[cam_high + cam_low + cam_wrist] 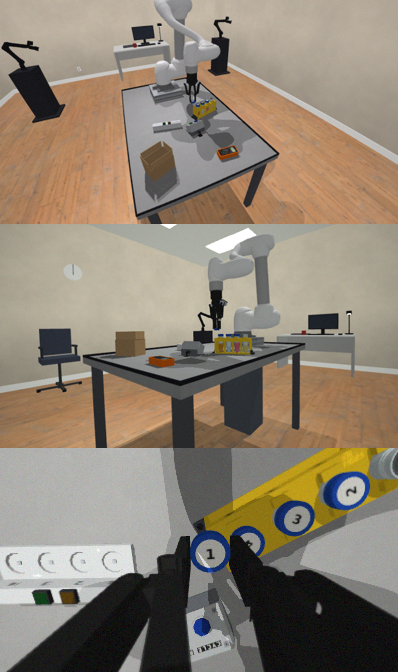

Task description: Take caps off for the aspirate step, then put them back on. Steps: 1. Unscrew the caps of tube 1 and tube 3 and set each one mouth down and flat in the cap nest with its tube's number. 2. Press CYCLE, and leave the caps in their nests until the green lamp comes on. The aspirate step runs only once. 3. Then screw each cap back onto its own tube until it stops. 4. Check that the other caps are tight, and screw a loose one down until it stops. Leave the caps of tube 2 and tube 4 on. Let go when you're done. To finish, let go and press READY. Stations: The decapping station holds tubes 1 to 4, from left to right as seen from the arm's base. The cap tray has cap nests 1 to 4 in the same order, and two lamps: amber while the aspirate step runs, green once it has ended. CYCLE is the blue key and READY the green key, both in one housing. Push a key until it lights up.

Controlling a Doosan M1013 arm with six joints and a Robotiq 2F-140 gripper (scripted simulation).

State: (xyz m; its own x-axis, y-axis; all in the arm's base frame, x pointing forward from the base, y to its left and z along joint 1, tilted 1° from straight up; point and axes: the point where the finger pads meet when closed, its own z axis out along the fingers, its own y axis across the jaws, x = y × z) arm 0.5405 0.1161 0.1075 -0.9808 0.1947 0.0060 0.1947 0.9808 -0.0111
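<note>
My gripper [209, 551] is shut on the blue cap marked 1 [210, 552] and holds it in the air above the near end of the yellow decapping station [203, 108]. It hangs just above the rack's left end in the exterior view [216, 328]. In the wrist view, caps 2 [346, 490] and 3 [295, 518] sit on their tubes. A further blue cap [250, 540] is partly hidden behind my right finger. An open tube mouth [387, 463] shows at the rack's far end. The white cap tray [67, 563] has several empty nests and two unlit lamps [55, 596].
The grey key housing [195, 126] with the blue key [201, 626] stands below the gripper, next to the cap tray [166, 125]. A cardboard box [157, 160] and an orange multimeter [227, 152] lie nearer the table's front edge. The arm's base [165, 91] stands behind the rack.
</note>
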